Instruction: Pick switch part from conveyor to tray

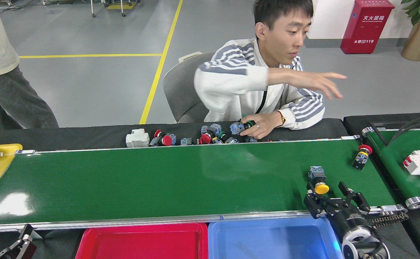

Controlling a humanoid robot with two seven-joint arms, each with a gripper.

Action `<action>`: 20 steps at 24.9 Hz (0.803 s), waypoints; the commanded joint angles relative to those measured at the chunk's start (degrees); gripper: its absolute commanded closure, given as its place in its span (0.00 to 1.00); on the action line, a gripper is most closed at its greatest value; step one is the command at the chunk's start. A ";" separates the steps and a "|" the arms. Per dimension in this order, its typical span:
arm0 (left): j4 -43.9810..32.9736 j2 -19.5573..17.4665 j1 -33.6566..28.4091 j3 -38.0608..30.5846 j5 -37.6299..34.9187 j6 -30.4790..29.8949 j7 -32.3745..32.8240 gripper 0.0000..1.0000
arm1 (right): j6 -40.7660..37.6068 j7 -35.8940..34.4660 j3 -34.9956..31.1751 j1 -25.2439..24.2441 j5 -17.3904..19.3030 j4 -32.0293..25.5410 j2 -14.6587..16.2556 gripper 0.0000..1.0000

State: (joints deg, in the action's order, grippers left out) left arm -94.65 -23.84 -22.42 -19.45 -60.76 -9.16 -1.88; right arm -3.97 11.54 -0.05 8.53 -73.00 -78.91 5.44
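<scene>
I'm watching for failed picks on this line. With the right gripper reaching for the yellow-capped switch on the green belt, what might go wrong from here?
1. The right gripper, jaws open, sits just beside the yellow-capped push-button switch; a finger could nudge it instead of straddling it.
2. The round cap may let it roll on the glossy dark-green conveyor belt.
3. A red-capped switch lies close behind and could be mistaken for the target.

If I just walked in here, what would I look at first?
Probably the right gripper, open and reaching up over the near edge of the big green conveyor toward a yellow-capped switch part. Next, the person sitting behind the belt with one arm stretched out, beside a pile of switch parts. The bright red tray and blue tray sit nearest you.
</scene>
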 commanded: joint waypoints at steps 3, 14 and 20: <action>-0.63 -0.95 0.45 -0.32 -0.06 -0.07 -0.50 0.00 | 2.47 -0.02 1.90 2.11 0.58 1.83 0.01 0.40; -0.63 -0.86 0.36 -0.32 -0.06 0.02 -0.50 0.00 | -2.62 -0.11 4.27 3.25 0.75 -0.27 0.19 0.99; -0.54 -0.95 0.19 -0.85 -0.06 0.11 -0.50 0.00 | -33.39 -0.55 5.24 0.96 1.28 -7.40 -0.43 0.98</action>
State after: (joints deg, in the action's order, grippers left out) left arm -94.64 -24.02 -22.34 -19.69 -60.76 -9.43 -1.88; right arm -26.67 11.72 4.92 9.21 -71.95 -84.74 5.38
